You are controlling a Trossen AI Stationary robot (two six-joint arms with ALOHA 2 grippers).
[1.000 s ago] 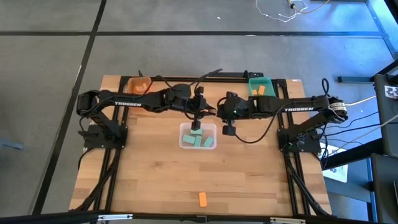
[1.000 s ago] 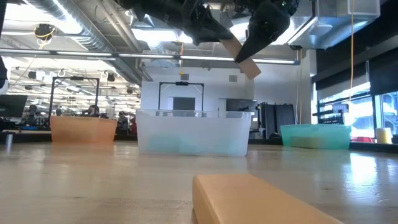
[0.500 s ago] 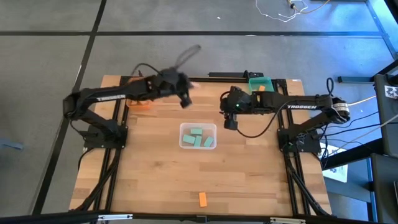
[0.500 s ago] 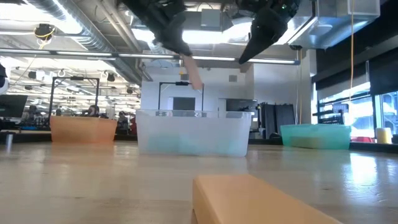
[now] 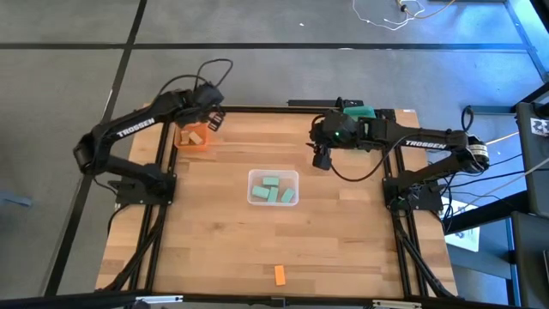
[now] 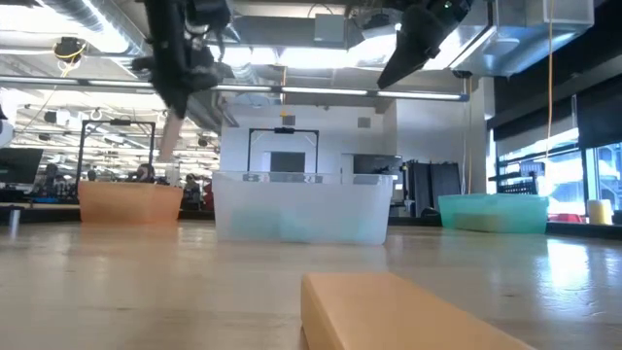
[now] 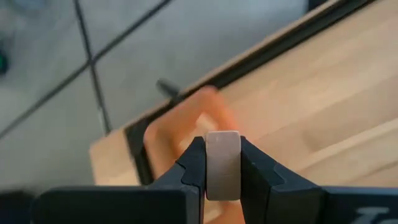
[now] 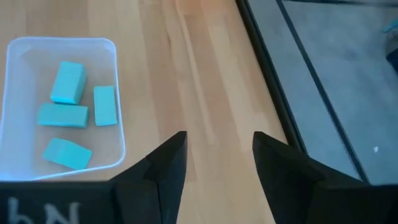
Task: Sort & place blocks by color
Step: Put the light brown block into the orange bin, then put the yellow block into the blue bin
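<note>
Left wrist view, tan block point(image 7: 222, 163) pinched between left fingers point(image 7: 254, 175)

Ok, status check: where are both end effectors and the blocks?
Left end effector shut on tan block, over orange tray. Right end effector open, empty, near teal tray. Four green blocks in clear tray. One orange block loose at front edge.

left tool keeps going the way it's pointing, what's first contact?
Probably the orange tray. The left tool, shut on a tan block, points at the tray near the table's corner, with nothing visible between them. Depth is unclear, so this is a guess.
</note>
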